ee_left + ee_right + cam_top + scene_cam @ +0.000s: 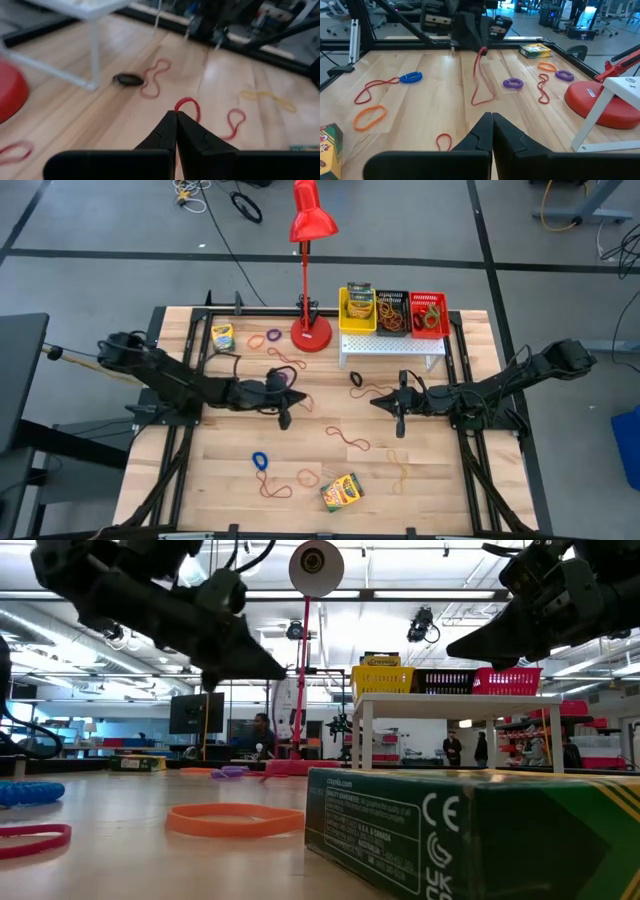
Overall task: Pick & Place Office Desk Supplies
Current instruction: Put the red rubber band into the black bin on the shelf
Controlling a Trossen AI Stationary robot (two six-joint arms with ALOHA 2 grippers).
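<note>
My left gripper [303,402] hovers over the table's middle, shut on a thin red rubber band [479,75]. My right gripper [377,402] faces it from the right, shut and holding nothing [492,117]. Crayon boxes lie flat at the near edge [342,492] and the far left corner [222,335]. Another stands in the yellow bin [358,300]. Loose bands lie on the wood: blue [260,461], orange [308,477], purple [273,336], red [347,439], black [356,379]. My left gripper pinches the red rubber band at its upper end [482,50] between the two shut fingertips [170,125]. A short loop of the band [188,102] sticks out past the tips. The rest hangs slack below the fingers; whether its lower end [479,102] touches the wood I cannot tell.
A white perforated stand [392,346] at the far edge carries yellow, black [392,313] and red [428,314] bins, the last two holding bands. The red lamp's base [311,333] sits left of it. Black frame rails line the table's edges.
</note>
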